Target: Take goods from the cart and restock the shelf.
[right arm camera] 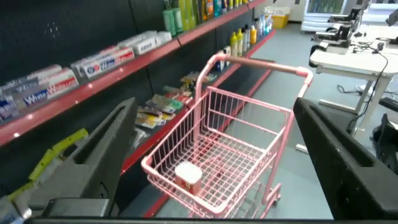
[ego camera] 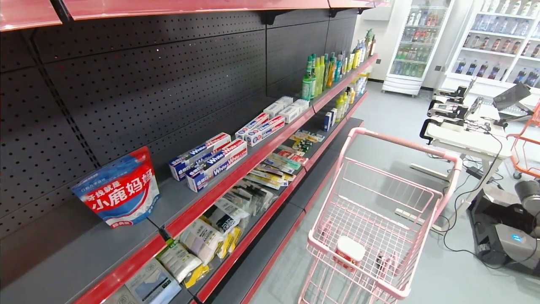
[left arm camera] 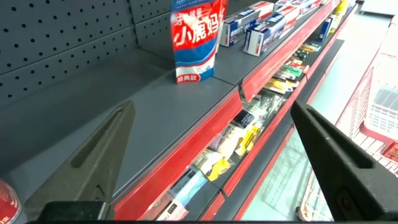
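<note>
A pink wire cart [ego camera: 422,219] stands in the aisle beside the shelf [ego camera: 198,204]. At its bottom lies a red jar with a white lid [ego camera: 349,251], seen too in the right wrist view [right arm camera: 188,176]. A blue and red pouch [ego camera: 118,188] stands upright on the grey shelf board. My left gripper [left arm camera: 212,107] hangs open over that board, short of the pouch [left arm camera: 196,37], with nothing between its fingers. My right gripper [right arm camera: 214,102] is open and empty, held above and back from the cart [right arm camera: 273,140].
Toothpaste boxes [ego camera: 211,160] lie in rows beside the pouch, and bottles [ego camera: 320,71] stand farther along. Packets [ego camera: 202,240] fill the lower shelf. A white desk [ego camera: 464,141] and an orange cart [ego camera: 527,145] stand beyond the pink cart. Bare shelf board [left arm camera: 124,118] lies before the pouch.
</note>
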Robot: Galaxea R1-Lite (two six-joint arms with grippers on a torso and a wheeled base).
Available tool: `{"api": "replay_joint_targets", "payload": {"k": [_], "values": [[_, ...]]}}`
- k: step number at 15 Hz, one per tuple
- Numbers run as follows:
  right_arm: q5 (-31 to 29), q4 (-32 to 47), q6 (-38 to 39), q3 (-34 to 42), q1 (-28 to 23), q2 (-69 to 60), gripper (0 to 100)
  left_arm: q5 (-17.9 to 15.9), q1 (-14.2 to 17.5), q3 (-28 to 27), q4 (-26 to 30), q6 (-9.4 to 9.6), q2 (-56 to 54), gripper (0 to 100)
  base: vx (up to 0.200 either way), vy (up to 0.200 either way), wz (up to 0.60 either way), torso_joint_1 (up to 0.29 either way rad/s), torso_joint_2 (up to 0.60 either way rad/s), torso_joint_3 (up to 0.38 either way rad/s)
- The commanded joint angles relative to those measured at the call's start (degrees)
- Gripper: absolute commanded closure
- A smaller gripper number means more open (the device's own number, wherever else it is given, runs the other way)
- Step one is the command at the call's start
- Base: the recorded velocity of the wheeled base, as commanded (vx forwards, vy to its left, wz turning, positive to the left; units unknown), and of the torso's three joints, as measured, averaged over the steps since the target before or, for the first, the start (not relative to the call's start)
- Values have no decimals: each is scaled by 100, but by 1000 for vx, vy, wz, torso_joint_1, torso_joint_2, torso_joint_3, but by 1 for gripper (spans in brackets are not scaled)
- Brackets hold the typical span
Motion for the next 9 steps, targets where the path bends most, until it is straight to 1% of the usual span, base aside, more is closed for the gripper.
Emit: {"api": "replay_joint_targets", "payload": {"k": [1, 2, 3, 4, 5, 6, 7, 8, 9], "values": [[-133, 156, 433, -2558, -48, 4178, 0, 4, 0, -1, 0, 4, 5, 0, 0, 0, 0, 0, 0, 0], [78, 95, 424, -2356, -66, 4477, 0, 4, 0, -1, -9, 4, 5, 0, 0, 0, 0, 0, 0, 0], [1001, -142, 407, -2321, -347, 5576, 0, 12, 0, 7, -9, -5, 5, 0, 0, 0, 0, 0, 0, 0], [1493, -257, 160, -2365, -540, 6261, 0, 12, 0, 7, -9, -14, 5, 0, 0, 0, 0, 0, 0, 0], [1572, -222, -446, -2470, -655, 6964, 0, 12, 0, -1, -9, -14, 5, 0, 0, 0, 0, 0, 0, 0], [1660, -257, -1088, -2505, -918, 7474, 0, 12, 0, 7, -9, -14, 5, 0, 0, 0, 0, 0, 0, 0], [1871, -274, -1589, -2576, -1015, 7834, 0, 12, 0, 7, 0, -14, 5, 0, 0, 0, 0, 0, 0, 0], [2055, -265, -1887, -2655, -1015, 8168, 0, 4, 0, -1, 0, -14, 5, 0, 0, 0, 0, 0, 0, 0], [1976, -274, -2028, -2672, -918, 8406, 0, 4, 0, -1, 0, -14, 5, 0, 0, 0, 0, 0, 0, 0]]}}
